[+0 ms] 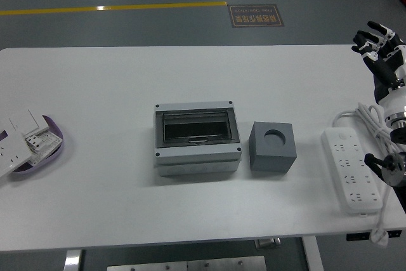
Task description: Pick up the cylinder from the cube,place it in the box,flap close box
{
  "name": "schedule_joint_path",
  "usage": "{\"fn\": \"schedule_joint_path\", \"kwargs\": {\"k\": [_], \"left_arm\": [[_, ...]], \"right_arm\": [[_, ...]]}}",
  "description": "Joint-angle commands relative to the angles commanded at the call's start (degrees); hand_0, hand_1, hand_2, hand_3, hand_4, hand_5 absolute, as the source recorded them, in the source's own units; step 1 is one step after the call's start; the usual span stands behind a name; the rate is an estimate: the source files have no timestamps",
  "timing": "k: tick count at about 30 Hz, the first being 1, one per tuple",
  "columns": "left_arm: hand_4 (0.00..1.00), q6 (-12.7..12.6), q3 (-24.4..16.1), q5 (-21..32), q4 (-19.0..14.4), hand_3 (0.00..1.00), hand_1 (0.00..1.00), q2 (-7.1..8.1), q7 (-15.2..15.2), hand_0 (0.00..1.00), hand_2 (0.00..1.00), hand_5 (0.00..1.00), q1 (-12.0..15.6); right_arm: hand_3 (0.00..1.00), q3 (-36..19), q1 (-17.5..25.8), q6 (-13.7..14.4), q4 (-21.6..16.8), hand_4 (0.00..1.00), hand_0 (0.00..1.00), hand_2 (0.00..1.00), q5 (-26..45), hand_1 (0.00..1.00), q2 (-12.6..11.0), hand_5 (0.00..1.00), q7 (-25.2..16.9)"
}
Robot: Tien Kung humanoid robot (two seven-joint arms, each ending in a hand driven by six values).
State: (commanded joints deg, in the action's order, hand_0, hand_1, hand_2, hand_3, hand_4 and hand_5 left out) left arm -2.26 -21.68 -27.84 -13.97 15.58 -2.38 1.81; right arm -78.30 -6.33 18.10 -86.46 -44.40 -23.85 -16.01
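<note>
A grey box (pixel 197 136) with a clear flap lid lying shut on top stands at the table's middle. Right of it sits a dark grey cube (pixel 273 146) with an empty round hole in its top. No cylinder shows anywhere. My right hand (pixel 379 40) is at the far right edge, raised over the table's right end, fingers spread and empty, well away from the cube. The left arm is out of view.
A white power strip (pixel 351 169) with its cable lies at the right edge, under my right arm. A purple dish (pixel 44 147) with white socket plates sits at the left edge. The white table (pixel 127 80) ends at the bottom.
</note>
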Motion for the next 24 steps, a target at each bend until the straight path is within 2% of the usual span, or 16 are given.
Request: {"fn": "schedule_joint_path", "kwargs": {"k": [24], "left_arm": [[0.69, 0.1, 0.53, 0.87, 0.12, 0.635, 0.626, -0.36, -0.03, 0.593, 0.618, 0.218, -0.67]], "right_arm": [[0.635, -1.08, 0.75, 0.44, 0.48, 0.808, 0.659, 0.625, 0.28, 0.63, 0.64, 0.224, -0.24]]}}
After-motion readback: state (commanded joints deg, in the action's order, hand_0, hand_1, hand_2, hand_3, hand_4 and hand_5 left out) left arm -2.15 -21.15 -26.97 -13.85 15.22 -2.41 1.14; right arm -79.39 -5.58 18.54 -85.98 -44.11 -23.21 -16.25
